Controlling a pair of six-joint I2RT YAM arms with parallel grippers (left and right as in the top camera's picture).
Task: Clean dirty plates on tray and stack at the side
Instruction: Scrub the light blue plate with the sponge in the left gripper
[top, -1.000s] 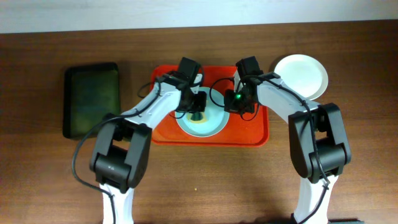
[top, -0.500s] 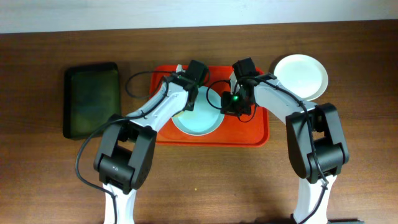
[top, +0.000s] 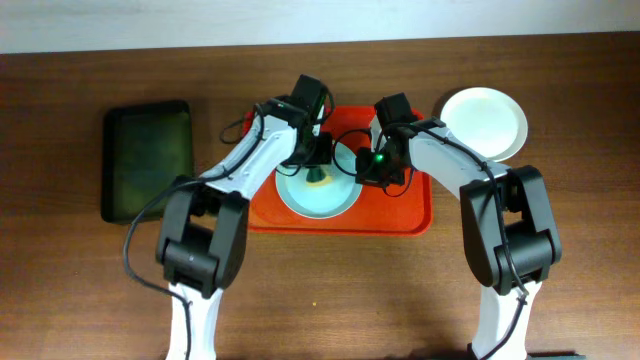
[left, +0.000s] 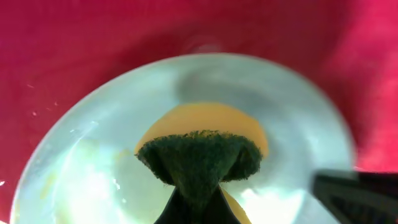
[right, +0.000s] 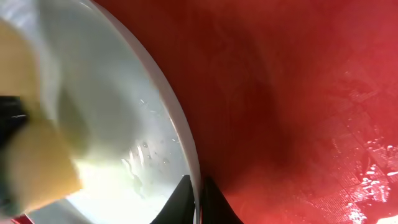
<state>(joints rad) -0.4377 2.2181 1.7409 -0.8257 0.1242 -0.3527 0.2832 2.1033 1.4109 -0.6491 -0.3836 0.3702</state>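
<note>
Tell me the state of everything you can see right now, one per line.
red tray: flat on the table, holding the mint plate.
mint plate: flat, faintly yellow-smeared.
white plate: on the table, off the red tray.
sponge: pinched, on the mint plate.
left gripper: shut on the sponge.
right gripper: shut on the mint plate's rim.
green tray: flat on the table.
</note>
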